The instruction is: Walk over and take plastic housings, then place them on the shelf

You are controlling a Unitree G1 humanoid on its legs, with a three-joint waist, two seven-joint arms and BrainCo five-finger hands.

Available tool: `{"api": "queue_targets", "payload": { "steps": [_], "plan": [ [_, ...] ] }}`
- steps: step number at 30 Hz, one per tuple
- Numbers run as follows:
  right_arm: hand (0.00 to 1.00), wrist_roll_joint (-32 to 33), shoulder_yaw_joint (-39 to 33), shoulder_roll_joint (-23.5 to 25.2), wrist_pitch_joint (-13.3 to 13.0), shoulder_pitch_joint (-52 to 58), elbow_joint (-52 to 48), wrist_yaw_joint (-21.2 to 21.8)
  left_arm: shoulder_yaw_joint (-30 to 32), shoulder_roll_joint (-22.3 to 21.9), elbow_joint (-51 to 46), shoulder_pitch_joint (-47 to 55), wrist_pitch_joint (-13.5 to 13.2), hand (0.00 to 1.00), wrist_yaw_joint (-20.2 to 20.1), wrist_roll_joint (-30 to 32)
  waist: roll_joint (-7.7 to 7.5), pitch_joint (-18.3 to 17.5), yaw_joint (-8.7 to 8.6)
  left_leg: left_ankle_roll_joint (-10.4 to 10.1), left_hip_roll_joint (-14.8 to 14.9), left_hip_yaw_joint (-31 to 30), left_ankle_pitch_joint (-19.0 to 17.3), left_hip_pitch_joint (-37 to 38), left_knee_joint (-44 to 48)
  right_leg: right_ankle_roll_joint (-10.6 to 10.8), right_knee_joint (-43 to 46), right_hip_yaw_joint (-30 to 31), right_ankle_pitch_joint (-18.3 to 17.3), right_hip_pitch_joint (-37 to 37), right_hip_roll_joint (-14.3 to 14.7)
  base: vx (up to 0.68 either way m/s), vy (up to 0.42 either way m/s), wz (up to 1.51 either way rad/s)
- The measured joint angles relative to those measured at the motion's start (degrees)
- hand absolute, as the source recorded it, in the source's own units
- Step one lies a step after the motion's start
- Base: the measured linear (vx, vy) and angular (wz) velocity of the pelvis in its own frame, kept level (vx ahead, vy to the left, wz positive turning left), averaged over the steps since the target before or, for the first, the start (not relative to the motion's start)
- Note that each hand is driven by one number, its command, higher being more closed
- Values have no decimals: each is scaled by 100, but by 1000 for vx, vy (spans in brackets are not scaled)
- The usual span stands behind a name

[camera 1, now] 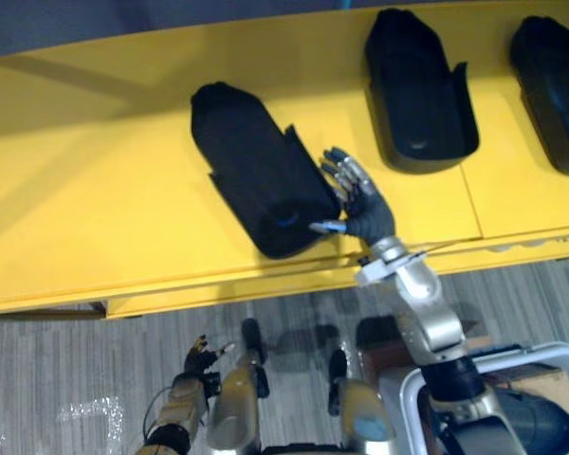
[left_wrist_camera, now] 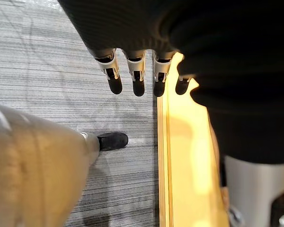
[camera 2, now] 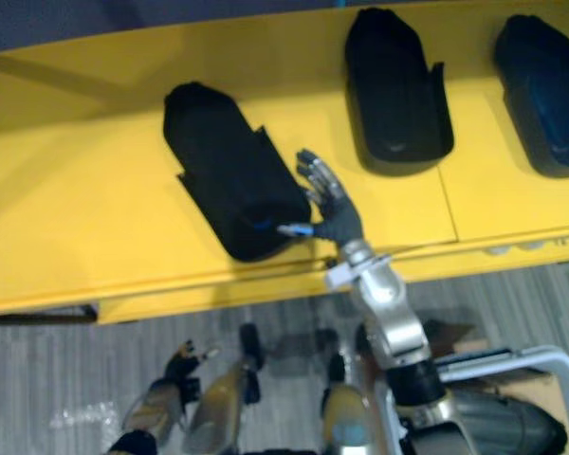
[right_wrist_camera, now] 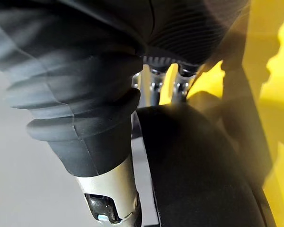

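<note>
- right robot hand (camera 1: 357,203) is up on the yellow shelf (camera 1: 95,190), fingers (camera 1: 344,173) pretty much straight and spread, so it's open and not clamped on anything
- the black housing (camera 1: 256,171) lies flat right against that hand's thumb side. the thumb tip pokes its near corner and the fingers run alongside its edge
- from the right wrist view the housing's (right_wrist_camera: 199,165) dark rounded shell sits right under the palm, touching or as good as
- my guess why it's held like this: the part looks too wide and smooth for a one-hand wrap, so a flat hand on its side makes sense for nudging it square or letting go after setting it down. can't tell which of the two
- past the fingertips and off to the hand's outer side, a second housing (camera 1: 417,90) and a third housing (camera 1: 555,90) lie in a row on the same shelf, well apart from the hand. the angled one looks like the odd one out, so it probably wants straightening
- left robot hand (camera 1: 201,358) hangs low over the floor (camera 1: 66,370), fingers (left_wrist_camera: 138,80) relaxed and holding nothing. looks parked out of the way
</note>
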Motion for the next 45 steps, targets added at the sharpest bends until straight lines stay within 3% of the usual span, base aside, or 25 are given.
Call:
{"api": "queue_targets", "payload": {
  "steps": [5, 14, 26, 36, 42, 45],
  "plan": [
    [0, 1, 21, 8, -112, -190, 85, 4, -199, -13, 105, -222, -4, 0, 42, 2, 83, 91, 10, -3, -17, 9, 12, -1, -17, 6, 122, 24, -51, -69, -24, 0, 0, 0],
    [0, 216, 305, 128, -92, -373, 191, 286, -218, -44, 209, -373, -4, 0, 41, 7, 99, 106, -28, -28, 2, 13, 30, 8, -28, 40, 214, 37, -85, -125, -14, 0, 0, 0],
    [0, 439, 850, 302, 298, -470, 204, 446, -384, -53, 211, -420, 21, 0, 48, 7, 99, 106, -57, -35, -24, -6, 167, 210, -293, 41, 151, -23, -85, -16, -17, -2, 0, 1],
    [0, 537, 1249, 441, 457, -469, 238, 602, -382, -77, 211, -421, 85, 0, 45, 8, 99, 105, -41, -35, -35, -23, 188, 279, -323, 79, 122, -50, -61, 84, -17, 0, 0, 0],
    [0, 513, 1378, 578, 496, -471, 260, 216, -385, -173, 212, -422, 84, 0, 47, 8, 99, 105, -18, -36, -34, -25, 188, 278, -333, 78, 128, -54, -62, 79, -17, 0, 0, 0],
    [0, 349, 1351, 693, 296, -476, 344, -264, -408, -215, 212, -422, 83, 0, 54, 8, 99, 105, 31, -35, -34, -28, 189, 271, -342, 74, 133, -57, -69, 61, -18, 0, 0, 0]
  ]
}}
